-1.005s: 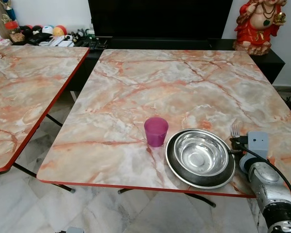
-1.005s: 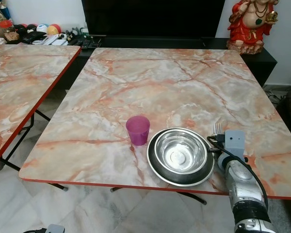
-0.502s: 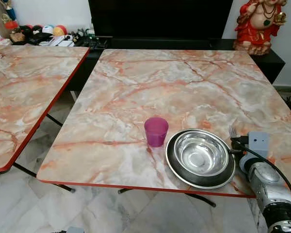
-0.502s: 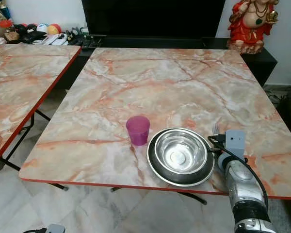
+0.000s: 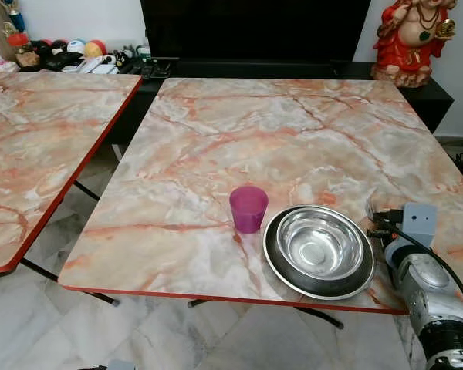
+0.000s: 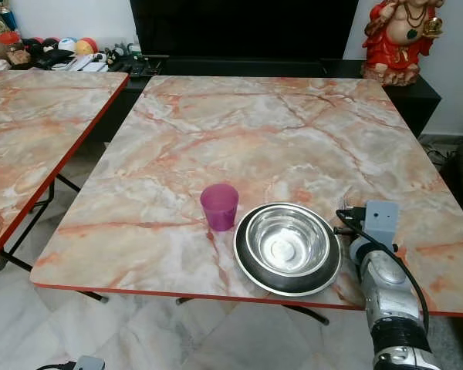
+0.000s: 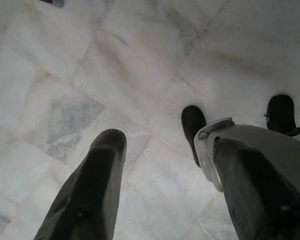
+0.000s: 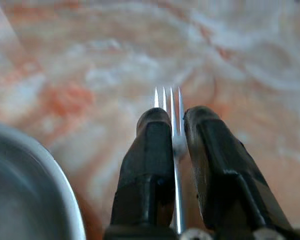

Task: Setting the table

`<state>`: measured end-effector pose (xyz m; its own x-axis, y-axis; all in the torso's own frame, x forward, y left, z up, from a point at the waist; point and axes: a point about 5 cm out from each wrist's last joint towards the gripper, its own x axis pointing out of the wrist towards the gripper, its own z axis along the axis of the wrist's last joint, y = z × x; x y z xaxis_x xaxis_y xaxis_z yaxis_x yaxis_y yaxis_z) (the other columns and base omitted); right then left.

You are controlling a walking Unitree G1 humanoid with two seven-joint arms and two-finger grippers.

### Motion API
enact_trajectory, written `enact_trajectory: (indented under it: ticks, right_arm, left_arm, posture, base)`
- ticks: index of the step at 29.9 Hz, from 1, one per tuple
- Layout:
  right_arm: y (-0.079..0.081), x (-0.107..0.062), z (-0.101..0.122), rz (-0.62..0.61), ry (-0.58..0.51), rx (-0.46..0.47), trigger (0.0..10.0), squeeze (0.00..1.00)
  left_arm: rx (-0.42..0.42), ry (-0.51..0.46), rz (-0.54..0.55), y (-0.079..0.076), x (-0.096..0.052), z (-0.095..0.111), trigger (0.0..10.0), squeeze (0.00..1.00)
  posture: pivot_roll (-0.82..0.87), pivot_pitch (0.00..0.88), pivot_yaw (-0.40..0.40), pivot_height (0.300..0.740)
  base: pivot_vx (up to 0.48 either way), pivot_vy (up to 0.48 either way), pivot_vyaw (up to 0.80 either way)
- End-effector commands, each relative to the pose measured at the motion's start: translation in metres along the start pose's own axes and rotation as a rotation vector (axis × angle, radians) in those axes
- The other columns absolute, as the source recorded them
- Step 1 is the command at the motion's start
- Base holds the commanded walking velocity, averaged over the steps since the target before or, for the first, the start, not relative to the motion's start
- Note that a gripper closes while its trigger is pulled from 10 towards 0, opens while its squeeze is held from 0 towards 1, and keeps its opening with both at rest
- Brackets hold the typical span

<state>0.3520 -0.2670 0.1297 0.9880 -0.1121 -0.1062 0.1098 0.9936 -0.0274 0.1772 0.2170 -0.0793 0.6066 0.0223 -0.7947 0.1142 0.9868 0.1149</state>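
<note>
Our right gripper point(image 8: 175, 125) clamped on a fork point(image 8: 173, 131), low over the marble table point(image 5: 278, 131) at the steel bowl's point(image 5: 319, 243) 3 o'clock, pink cup point(image 5: 248, 208) at its 9 o'clock, our left gripper point(image 7: 165, 185) spread apart above floor tiles point(image 7: 115, 65)

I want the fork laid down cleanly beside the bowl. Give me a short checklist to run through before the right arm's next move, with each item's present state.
1. Fork held between the right gripper fingers: ok, the fingers close on it and the tines stick out past the tips.
2. Right gripper over the marble table, on the right of the steel bowl: ok.
3. Fork clear of the bowl's rim: ok, a strip of tabletop shows between them in the right wrist view.
4. Purple cup out of the way: ok, it stands left of the bowl.
5. Fork touching the tabletop: cannot tell.
6. Left gripper out of the way: ok, open, hanging over the floor tiles.
</note>
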Motion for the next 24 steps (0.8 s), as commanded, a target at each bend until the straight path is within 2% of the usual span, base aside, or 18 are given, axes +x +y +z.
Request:
enact_trajectory:
  ticks: [1, 6, 13, 17, 19, 24]
  right_arm:
    - [0.003, 0.002, 0.015, 0.012, -0.078, 0.014, 10.0, 0.0]
    - [0.006, -0.001, 0.038, -0.02, -0.23, 0.008, 10.0, 0.0]
    - [0.005, -0.01, 0.043, -0.029, -0.303, 0.012, 10.0, 0.0]
    - [0.004, -0.016, 0.049, -0.038, -0.329, -0.019, 10.0, 0.0]
    - [0.007, -0.02, 0.05, -0.03, -0.347, -0.019, 10.0, 0.0]
    - [0.008, -0.026, 0.046, -0.031, -0.341, -0.026, 10.0, 0.0]
  left_arm:
    - [0.017, 0.022, -0.002, 0.0, -0.001, -0.007, 10.0, 0.0]
    - [0.015, 0.025, 0.005, 0.002, -0.002, -0.007, 10.0, 0.0]
    - [0.003, 0.02, 0.028, 0.009, -0.002, -0.006, 10.0, 0.0]
    - [-0.003, 0.021, 0.034, 0.01, -0.003, -0.006, 10.0, 0.0]
    - [-0.004, 0.023, 0.04, 0.012, -0.003, -0.007, 10.0, 0.0]
    - [-0.004, 0.025, 0.054, 0.017, -0.004, -0.007, 10.0, 0.0]
  posture:
    - [-0.01, 0.118, 0.03, 0.74]
    - [-0.01, 0.108, 0.029, 0.74]
    - [0.0, 0.096, 0.023, 0.74]
    - [-0.01, 0.084, 0.021, 0.74]
    - [-0.01, 0.059, 0.015, 0.74]
    - [-0.01, 0.027, 0.015, 0.74]
  base:
    - [0.0, 0.0, 0.0]
    - [0.0, 0.0, 0.0]
    - [0.0, 0.0, 0.0]
    - [0.0, 0.0, 0.0]
    - [0.0, 0.0, 0.0]
    - [0.0, 0.0, 0.0]
